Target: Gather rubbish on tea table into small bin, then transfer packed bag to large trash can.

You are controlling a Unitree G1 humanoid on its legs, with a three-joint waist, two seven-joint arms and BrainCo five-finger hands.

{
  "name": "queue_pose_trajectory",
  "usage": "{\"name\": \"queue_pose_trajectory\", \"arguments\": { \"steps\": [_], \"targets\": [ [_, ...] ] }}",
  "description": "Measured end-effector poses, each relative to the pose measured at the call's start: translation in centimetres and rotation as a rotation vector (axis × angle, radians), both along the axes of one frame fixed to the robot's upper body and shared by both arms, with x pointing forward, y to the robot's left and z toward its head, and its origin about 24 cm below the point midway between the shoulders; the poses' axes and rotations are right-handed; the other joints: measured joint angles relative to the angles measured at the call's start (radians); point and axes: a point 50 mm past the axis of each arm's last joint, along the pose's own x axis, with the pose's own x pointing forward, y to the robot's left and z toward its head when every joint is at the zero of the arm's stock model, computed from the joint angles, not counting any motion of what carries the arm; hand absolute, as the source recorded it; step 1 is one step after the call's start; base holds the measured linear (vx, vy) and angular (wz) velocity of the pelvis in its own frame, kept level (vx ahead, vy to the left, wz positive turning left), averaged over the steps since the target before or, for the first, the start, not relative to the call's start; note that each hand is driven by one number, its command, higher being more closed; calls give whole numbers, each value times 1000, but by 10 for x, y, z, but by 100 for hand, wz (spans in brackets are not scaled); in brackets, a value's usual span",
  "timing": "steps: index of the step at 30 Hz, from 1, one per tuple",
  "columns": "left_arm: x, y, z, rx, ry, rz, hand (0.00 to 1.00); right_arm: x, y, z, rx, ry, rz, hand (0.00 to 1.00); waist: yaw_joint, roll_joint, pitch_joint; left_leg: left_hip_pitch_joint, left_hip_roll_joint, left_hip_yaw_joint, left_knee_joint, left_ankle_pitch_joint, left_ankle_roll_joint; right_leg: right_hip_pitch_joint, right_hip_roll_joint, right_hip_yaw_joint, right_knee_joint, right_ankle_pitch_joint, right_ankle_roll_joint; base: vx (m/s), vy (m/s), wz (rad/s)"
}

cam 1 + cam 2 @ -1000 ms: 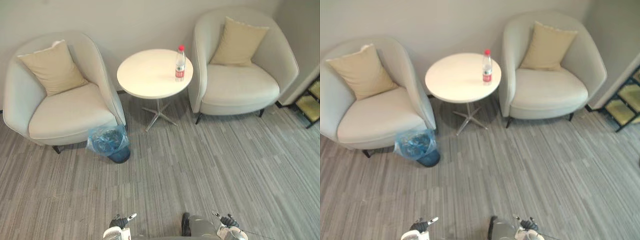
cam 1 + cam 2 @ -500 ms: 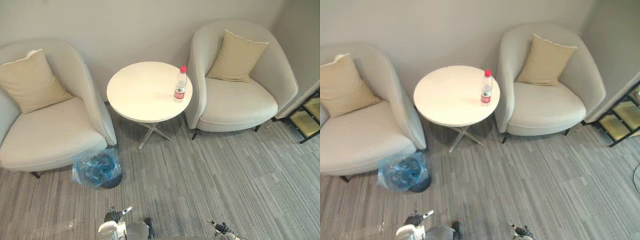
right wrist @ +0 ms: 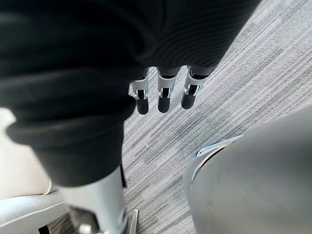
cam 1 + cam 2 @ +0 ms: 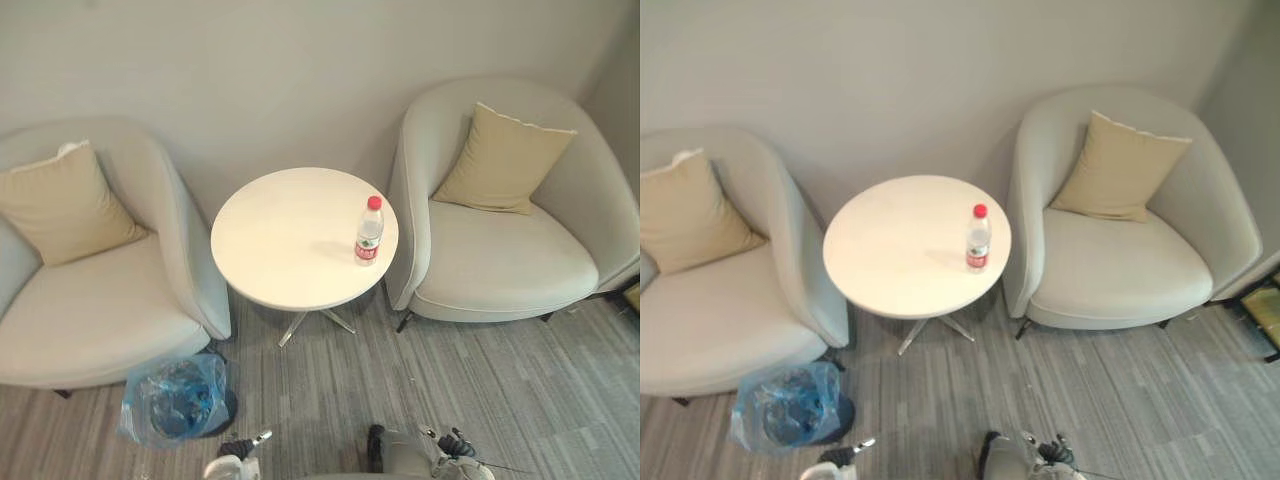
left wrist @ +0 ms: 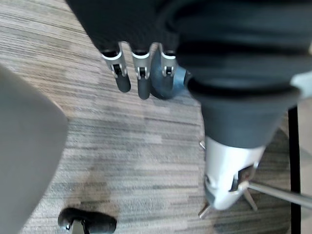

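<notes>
Left eye view: a clear plastic bottle [image 4: 369,231] with a red cap stands upright on the round white tea table [image 4: 285,250], near the table's right rim. It is the one thing on the tabletop. Both hands hang low on the near side of the table, well apart from the bottle: the left hand [image 4: 240,449] short of the table's near-left edge, the right hand [image 4: 457,444] short of its near-right side. Grey striped carpet [image 4: 330,390] lies between them and the table.

Up close, the left wrist view shows that hand's fingers [image 5: 141,78] straight and relaxed over the carpet, holding nothing. The right wrist view shows the same of the right hand's fingers [image 3: 164,95], slack and empty above the floor.

Near-left of the table, a small bin [image 4: 224,412] lined with a crumpled blue bag [image 4: 165,395] sits on the carpet, just beside the front corner of the left armchair [image 4: 100,320]. A second pale armchair [image 4: 500,270] stands to the table's right, its arm just beside the rim where the bottle stands. Each chair carries a tan cushion, one left of the table [image 4: 65,205] and one right of it [image 4: 500,160]. Splayed metal legs [image 4: 312,324] show under the tabletop. Far right of the table, the right eye view catches part of a dark-framed rack [image 4: 1267,315].
</notes>
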Motion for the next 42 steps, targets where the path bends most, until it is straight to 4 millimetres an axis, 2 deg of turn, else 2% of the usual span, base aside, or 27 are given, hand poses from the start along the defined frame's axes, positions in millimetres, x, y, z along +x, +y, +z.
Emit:
{"name": "queue_pose_trajectory", "arguments": {
  "steps": [2,3,5,6,8,9,10,11,13,16,17,21,23,25,27,28,29,30,32,34,37,42],
  "targets": [
    [7,3,3,10,-28,1,0,-3,1,-1,-4,17,-1,0,-5,-6,9,-111,27,-26,260,44,-48,69,8,-26,-41,-29,-8,266,-245,47],
    [12,4,5,10,-47,12,0,-3,2,-2,-9,26,6,0,-1,-12,20,-196,52,-18,442,88,-58,116,5,-47,-67,-38,-14,243,-226,45],
    [17,4,7,8,-78,19,0,-7,4,-4,-12,47,11,0,8,-18,25,-288,90,53,568,50,-42,186,6,-70,-111,-49,-15,199,-140,26],
    [19,3,8,9,-87,13,0,-8,4,-4,-13,51,9,0,8,-19,25,-308,95,83,566,36,-34,202,5,-78,-129,-48,-14,171,-49,16],
    [24,1,10,4,-109,6,0,-10,5,-5,-14,59,9,0,7,-24,27,-353,79,161,434,1,-17,253,-4,-89,-180,-45,1,168,28,12],
    [25,0,10,2,-110,2,0,-11,5,-5,-15,62,11,0,7,-26,26,-357,62,178,334,3,-16,262,-9,-91,-190,-43,5,184,82,9],
    [26,-3,10,-2,-111,-16,0,-12,5,-5,-17,64,13,0,6,-22,25,-349,39,187,159,45,-4,266,-11,-93,-194,-50,19,199,120,4],
    [27,-5,11,-3,-113,-24,0,-12,4,-5,-19,64,13,0,7,-19,26,-343,24,178,47,128,33,266,-4,-84,-190,-57,31,210,131,-2],
    [26,4,10,19,-101,-28,0,-15,14,-7,6,76,10,0,11,-59,9,-300,-23,190,-22,136,41,274,-30,-49,-206,-64,55,271,132,-11],
    [27,6,10,23,-96,-34,0,-13,19,-7,4,74,39,0,12,-82,14,-247,-59,232,-43,115,72,297,-64,-10,-184,-73,75,257,151,-28],
    [27,4,10,19,-93,-39,0,-12,19,-7,5,71,46,0,10,-80,15,-234,-66,233,-50,110,78,293,-72,-6,-159,-75,81,205,159,-22],
    [28,-1,9,5,-82,-52,0,-6,17,-4,-9,40,64,0,4,-67,25,-138,-92,219,-104,89,104,148,-119,40,233,-84,107,159,107,14],
    [27,-2,8,5,-80,-54,0,-6,18,-4,-9,38,67,0,3,-70,23,-109,-92,193,-109,83,103,127,-120,47,283,-117,108,167,-5,45],
    [27,-3,8,2,-80,-53,0,-4,19,-3,-10,32,78,0,3,-70,23,-106,-88,159,-109,83,102,101,-117,74,242,-129,101,139,-93,57],
    [26,-2,8,1,-80,-40,0,-3,20,-3,-13,34,92,0,3,-74,21,-107,-90,129,-104,72,84,105,-114,107,119,-90,87,111,-145,48],
    [27,-2,8,-3,-83,-22,0,-5,21,-4,-14,42,104,0,4,-91,12,-107,-96,109,-95,62,65,123,-108,130,51,-63,104,105,-194,18],
    [25,-7,7,-19,-76,-13,0,-5,17,-3,-34,47,122,0,6,-65,6,-115,-75,101,-94,63,60,150,-94,119,7,-68,98,104,-199,8],
    [24,-9,7,-27,-76,-4,0,-4,15,-3,-41,46,125,0,6,-55,5,-116,-67,101,-97,64,57,160,-87,116,-15,-68,98,83,-188,-12],
    [22,-15,5,-48,-64,10,0,-2,10,-2,-62,50,141,0,7,-36,0,-116,-48,101,-118,76,37,178,-58,108,-80,-67,96,56,-176,-17],
    [22,-17,5,-53,-60,1,0,-1,10,-2,-73,53,151,0,1,-32,-3,-114,-38,75,-132,87,21,194,-50,82,-107,-64,90,14,-127,8],
    [23,-17,5,-43,-60,-13,0,2,14,-1,-85,54,179,0,-2,-38,-6,-118,-33,53,-151,96,8,196,-44,67,-123,-59,84,-31,-67,18],
    [22,-14,5,1,-45,-117,0,12,21,5,-145,7,305,0,-5,-57,-16,-134,-47,24,-167,116,17,224,-48,60,-203,-11,93,-32,28,12]
  ]
}}
